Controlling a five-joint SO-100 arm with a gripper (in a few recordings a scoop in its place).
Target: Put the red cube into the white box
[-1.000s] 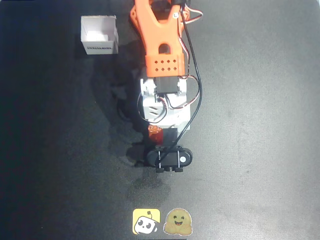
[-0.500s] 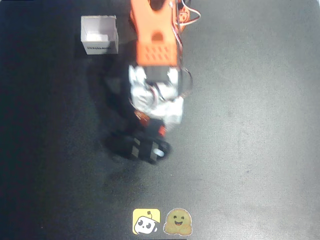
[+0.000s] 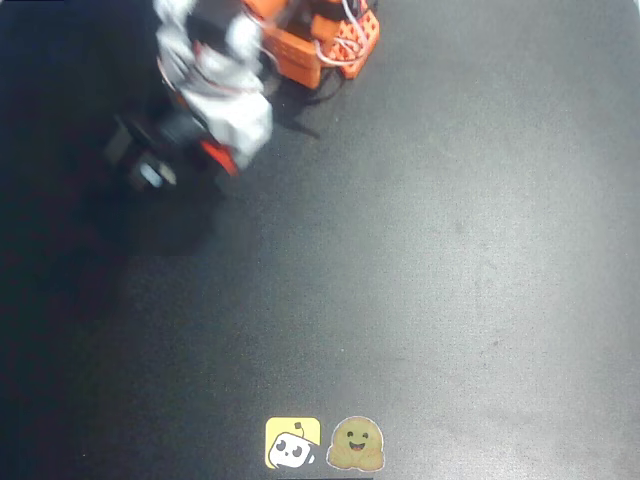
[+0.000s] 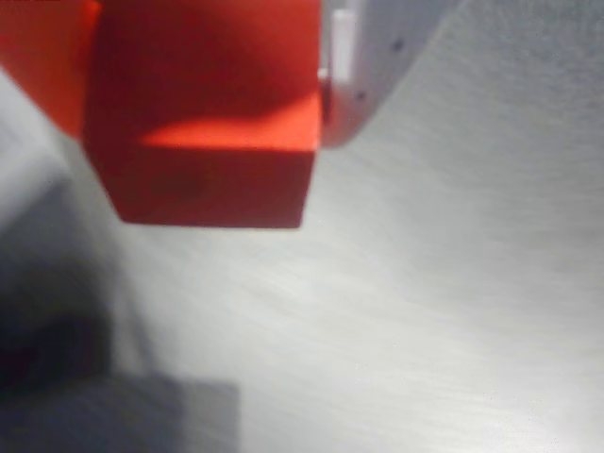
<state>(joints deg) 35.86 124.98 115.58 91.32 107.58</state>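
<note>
Gripper [image 4: 203, 123] clamped on cube [image 4: 212, 142], white finger [image 4: 363, 66] against its right face in wrist view. Hung at upper left of mat [image 3: 420, 260] overhead, arm blurred. Best centred over box before release, lowered inside walls, then opened.

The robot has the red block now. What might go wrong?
In the wrist view the red cube sits between the gripper's fingers, so it may slip as the arm swings. In the overhead view the arm covers the corner where the box would be, so the drop might miss, or the arm might bump it.
</note>
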